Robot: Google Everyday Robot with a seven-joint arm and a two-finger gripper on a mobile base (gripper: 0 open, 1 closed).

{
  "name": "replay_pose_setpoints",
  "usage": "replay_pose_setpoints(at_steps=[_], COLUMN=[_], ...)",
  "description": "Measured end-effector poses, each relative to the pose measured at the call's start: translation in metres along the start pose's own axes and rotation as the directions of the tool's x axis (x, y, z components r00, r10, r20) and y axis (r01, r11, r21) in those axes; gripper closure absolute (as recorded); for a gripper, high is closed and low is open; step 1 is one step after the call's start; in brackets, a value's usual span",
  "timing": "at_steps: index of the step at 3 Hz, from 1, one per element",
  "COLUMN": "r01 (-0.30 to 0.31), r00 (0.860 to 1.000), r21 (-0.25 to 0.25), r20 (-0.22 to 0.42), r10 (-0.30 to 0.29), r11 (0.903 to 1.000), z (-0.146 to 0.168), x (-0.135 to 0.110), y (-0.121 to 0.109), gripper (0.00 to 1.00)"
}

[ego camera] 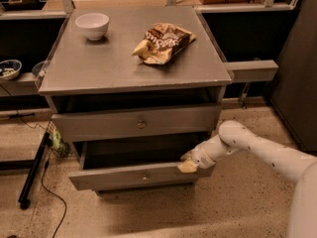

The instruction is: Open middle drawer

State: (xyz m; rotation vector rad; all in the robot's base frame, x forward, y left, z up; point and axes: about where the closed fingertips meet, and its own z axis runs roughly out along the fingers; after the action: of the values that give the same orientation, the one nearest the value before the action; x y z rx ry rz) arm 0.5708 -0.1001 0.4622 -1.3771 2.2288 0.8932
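Note:
The middle drawer is a grey flat front with a small round knob. It stands pulled out from the grey cabinet, and its dark inside shows behind the front. My gripper rests at the top edge of that front, near its right end, and the white arm reaches in from the lower right. Above it, the upper drawer with its own knob sits nearly flush with the cabinet. Whatever is below the pulled-out drawer is hidden by it.
On the cabinet top stand a white bowl at the back left and a crumpled chip bag right of centre. A black stand and cable lie on the floor to the left. A grey shelf juts out at the right.

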Motion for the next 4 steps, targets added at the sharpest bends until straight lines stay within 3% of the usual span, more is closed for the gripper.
replay_pose_setpoints(at_steps=[4], r01=[0.000], r00=[1.000], r21=[0.000], r20=[0.000], r10=[0.000], r11=[1.0000], z=[-0.010], x=[-0.002], y=[-0.025], gripper=[1.00])
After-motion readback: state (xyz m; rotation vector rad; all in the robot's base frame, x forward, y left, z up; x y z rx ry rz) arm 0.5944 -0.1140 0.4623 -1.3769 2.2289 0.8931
